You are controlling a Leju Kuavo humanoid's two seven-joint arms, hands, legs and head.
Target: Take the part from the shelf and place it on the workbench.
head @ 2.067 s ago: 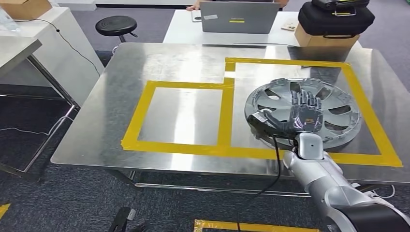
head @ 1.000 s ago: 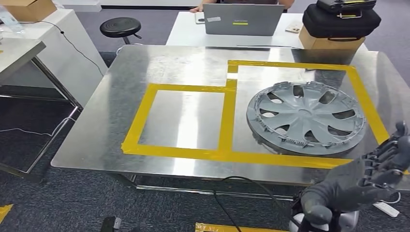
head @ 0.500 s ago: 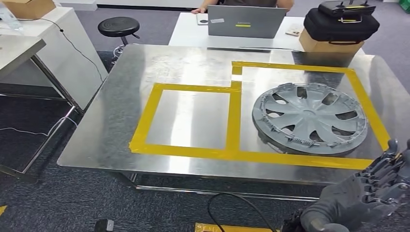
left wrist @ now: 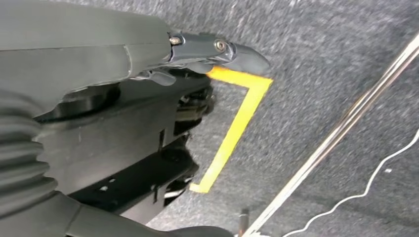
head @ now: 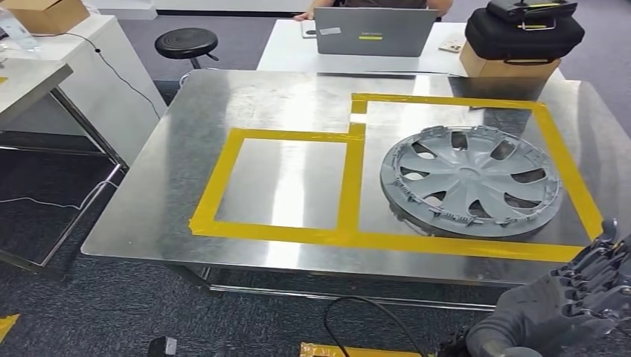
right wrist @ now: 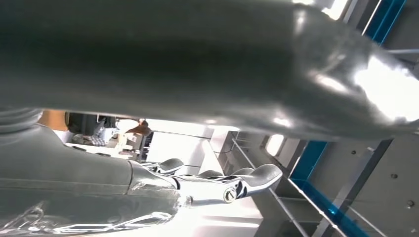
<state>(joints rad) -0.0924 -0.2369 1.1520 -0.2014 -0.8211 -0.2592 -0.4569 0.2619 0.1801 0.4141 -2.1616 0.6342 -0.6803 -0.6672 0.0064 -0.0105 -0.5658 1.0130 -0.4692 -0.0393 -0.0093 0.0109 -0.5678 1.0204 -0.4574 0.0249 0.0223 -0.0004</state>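
Surface: steel surface [head: 186, 201], yellow tape [head: 348, 186] marks 2 boxes, 1 small on your left, 1 larger on your right.
Part: 1 grey wheel cover [head: 470, 182], lying flat inside the larger box, spokes up, touching nothing else.
Right hand [head: 573, 301]: low by the near right corner, off the surface edge, holds nothing, fingers loosely bent and apart.
Left hand [left wrist: 99, 123]: hangs over the carpet by floor tape; can't tell if released or clenched.
Relation: cover lies fwd and left of the right hand, apart from it; round, so no long axis. Right hand is nearer.
Count: 1 cover, 2 tape boxes, 1 laptop [head: 374, 31], 1 stool [head: 187, 42], 1 black case [head: 524, 30] on a box.
Judgement: placing looks done; you likely need no further reach.
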